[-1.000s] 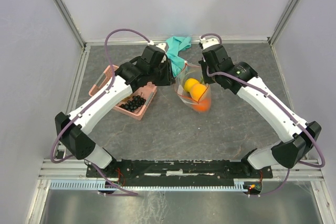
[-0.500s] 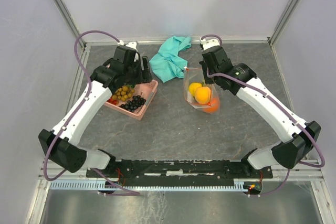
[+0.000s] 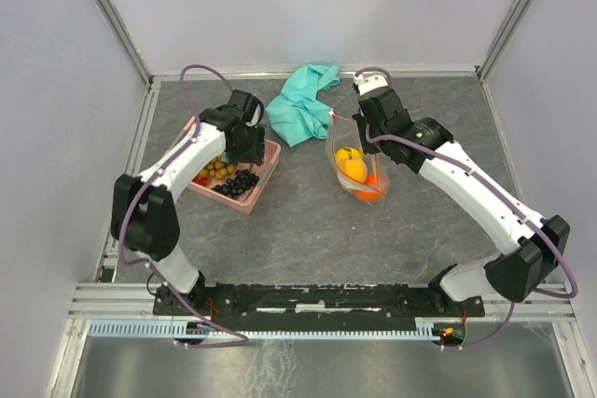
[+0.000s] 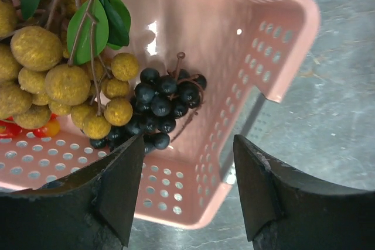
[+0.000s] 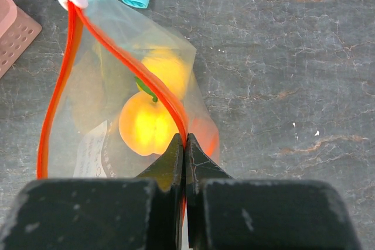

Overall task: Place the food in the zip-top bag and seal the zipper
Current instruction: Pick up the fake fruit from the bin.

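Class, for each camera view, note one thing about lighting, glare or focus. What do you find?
Top external view: soft, even light, no hard shadows on the table. Left wrist view: white glare spots on the pink basket wall; dark berries sharp. Right wrist view: right gripper, pinching the zipper, looks soft up close; table behind sharp.

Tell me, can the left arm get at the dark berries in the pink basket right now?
Probably yes: the left gripper hangs open right over the dark berries, and nothing covers them.
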Tool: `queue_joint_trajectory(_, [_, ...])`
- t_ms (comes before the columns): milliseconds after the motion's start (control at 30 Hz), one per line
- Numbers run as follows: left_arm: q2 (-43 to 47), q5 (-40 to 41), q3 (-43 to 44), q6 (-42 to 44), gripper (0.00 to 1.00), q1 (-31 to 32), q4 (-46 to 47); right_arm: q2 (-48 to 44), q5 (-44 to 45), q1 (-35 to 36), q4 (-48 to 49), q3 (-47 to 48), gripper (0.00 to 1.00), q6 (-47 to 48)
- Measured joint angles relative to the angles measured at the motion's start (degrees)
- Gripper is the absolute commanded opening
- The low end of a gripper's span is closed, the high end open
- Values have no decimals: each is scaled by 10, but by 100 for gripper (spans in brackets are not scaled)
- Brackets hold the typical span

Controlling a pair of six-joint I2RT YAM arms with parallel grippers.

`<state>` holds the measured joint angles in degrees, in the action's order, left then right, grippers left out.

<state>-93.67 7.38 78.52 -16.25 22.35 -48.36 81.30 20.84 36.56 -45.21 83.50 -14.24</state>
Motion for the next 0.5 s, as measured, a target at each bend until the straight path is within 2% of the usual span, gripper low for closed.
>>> queue_joint_trajectory(67, [-30, 5, 4, 11, 61, -5, -2, -1, -1, 0, 3, -4, 1, 1])
queue_joint_trajectory(233, [-91, 13, 13, 26, 60, -13, -7, -4, -4, 0, 7, -9, 2, 2])
queue_joint_trajectory(500, [-138, 16, 15, 39, 69, -16, -8, -7, -9, 0, 11, -14, 2, 2])
